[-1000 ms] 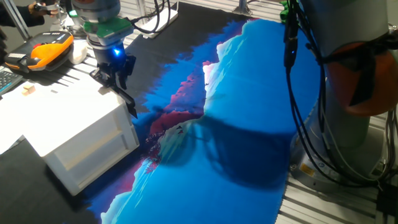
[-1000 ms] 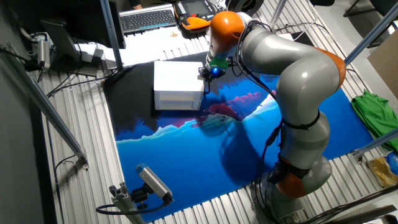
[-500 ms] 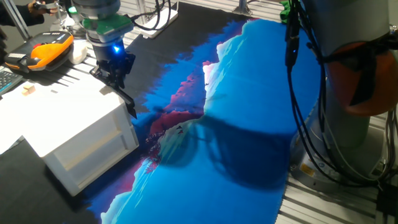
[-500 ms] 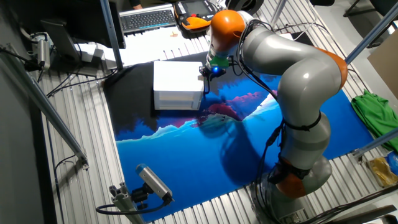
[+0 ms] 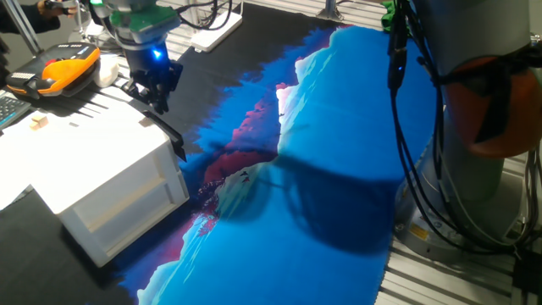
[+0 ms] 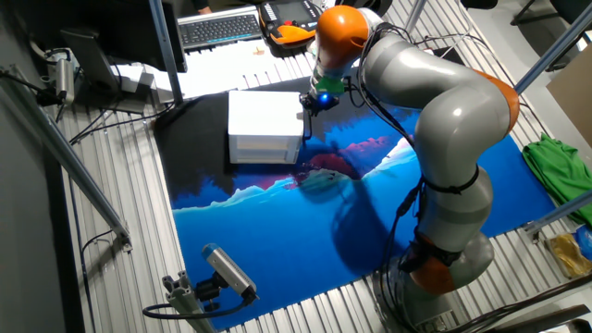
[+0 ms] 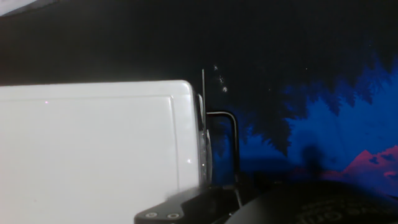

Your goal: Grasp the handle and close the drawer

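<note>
The white cabinet (image 5: 93,169) stands on the dark end of the cloth. The drawer (image 7: 201,140) sits pushed in, its front showing only as a thin edge flush with the cabinet. The slim black handle (image 5: 175,141) sticks out from that front; in the hand view the handle (image 7: 234,146) is a thin bar right of the white top. My gripper (image 5: 154,95) hangs just above and behind the handle, apart from it, with the fingers closed and nothing between them. It also shows in the other fixed view (image 6: 310,100) beside the cabinet (image 6: 264,125).
A blue and black printed cloth (image 5: 339,169) covers the table. An orange and black pendant (image 5: 66,68) and a keyboard (image 6: 217,28) lie behind the cabinet. The arm's base and cables (image 5: 406,127) stand at the right. A green cloth (image 6: 555,157) lies at the table's edge.
My gripper has risen and drawn back a little from the handle. The cabinet and drawer have not moved.
</note>
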You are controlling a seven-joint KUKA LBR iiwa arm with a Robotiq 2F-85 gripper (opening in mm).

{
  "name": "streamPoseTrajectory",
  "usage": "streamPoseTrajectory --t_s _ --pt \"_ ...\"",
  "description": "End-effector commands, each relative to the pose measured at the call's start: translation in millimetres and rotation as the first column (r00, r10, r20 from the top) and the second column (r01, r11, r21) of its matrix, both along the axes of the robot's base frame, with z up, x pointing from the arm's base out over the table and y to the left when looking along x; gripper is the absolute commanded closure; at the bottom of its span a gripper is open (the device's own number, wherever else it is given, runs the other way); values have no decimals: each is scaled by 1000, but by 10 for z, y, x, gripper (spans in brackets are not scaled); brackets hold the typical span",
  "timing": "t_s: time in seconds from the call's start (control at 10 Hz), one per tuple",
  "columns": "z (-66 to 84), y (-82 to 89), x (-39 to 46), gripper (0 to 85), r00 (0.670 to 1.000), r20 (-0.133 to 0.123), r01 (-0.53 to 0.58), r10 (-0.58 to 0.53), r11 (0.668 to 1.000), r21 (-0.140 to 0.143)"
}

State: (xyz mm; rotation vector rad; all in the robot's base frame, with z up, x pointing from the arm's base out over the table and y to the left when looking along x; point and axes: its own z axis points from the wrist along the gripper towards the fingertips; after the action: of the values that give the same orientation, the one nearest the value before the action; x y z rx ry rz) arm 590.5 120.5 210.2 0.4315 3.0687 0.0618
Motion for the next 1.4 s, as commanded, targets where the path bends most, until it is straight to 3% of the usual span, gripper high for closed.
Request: streamPoseTrajectory --t_s 0.0,0.2,0.4,0.6,0.7,1.1,1.3 --pt "35 -20 1 850 1000 -1 -6 6 1000 0" --pt "118 -66 -3 850 1000 9 -2 2 1000 0" --pt "177 -135 8 850 1000 15 -15 15 1000 -17" --pt "308 -291 11 850 998 5 -58 58 997 -43" --pt "351 -357 11 850 997 -3 -78 78 996 -43" --pt "386 -408 -43 850 996 14 -85 86 996 -38" --pt "439 -429 -62 850 995 -1 -100 100 994 -37"
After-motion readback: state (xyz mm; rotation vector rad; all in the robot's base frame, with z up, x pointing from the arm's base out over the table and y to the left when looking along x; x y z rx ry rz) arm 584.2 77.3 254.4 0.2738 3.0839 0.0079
